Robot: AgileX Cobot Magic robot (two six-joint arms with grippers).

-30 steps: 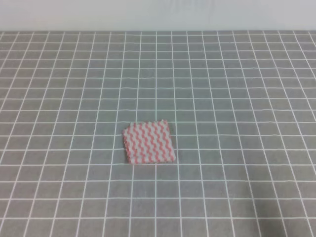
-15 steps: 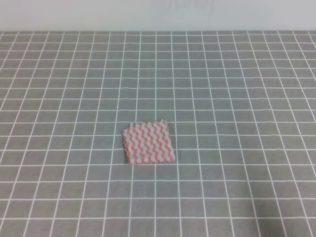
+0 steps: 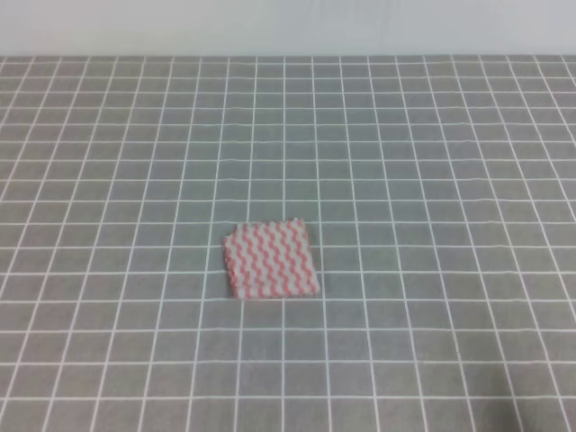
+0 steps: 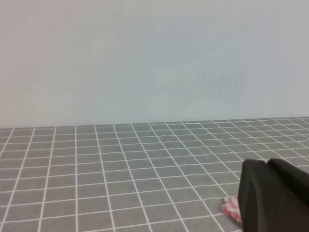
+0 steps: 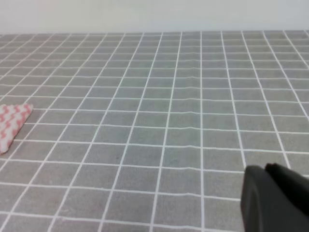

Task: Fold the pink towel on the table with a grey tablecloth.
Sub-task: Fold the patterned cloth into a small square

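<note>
Although neither arm shows in the exterior high view, the pink towel [image 3: 271,260] lies there as a small squarish pad, a couple of grid cells wide, a little left of centre on the table with a grey tablecloth [image 3: 423,162], and nothing is touching it. Over the last second the towel has not shifted or changed shape; the only difference is a faint shadow near the bottom right of the tablecloth that shifts a little, which suggests the right arm moving just outside the view. Its edges look stacked in layers, so my guess is that the folding is done, or nearly so, and the arms are clear of it.

In the left wrist view only a dark part of the left gripper [image 4: 273,195] fills the lower right corner, with a pink-striped corner of the towel beside it; whether its jaws are parted I cannot tell. The right gripper [image 5: 273,198] is likewise a dark shape at the lower right, well apart from the towel corner at the far left, and its opening is hidden too
</note>
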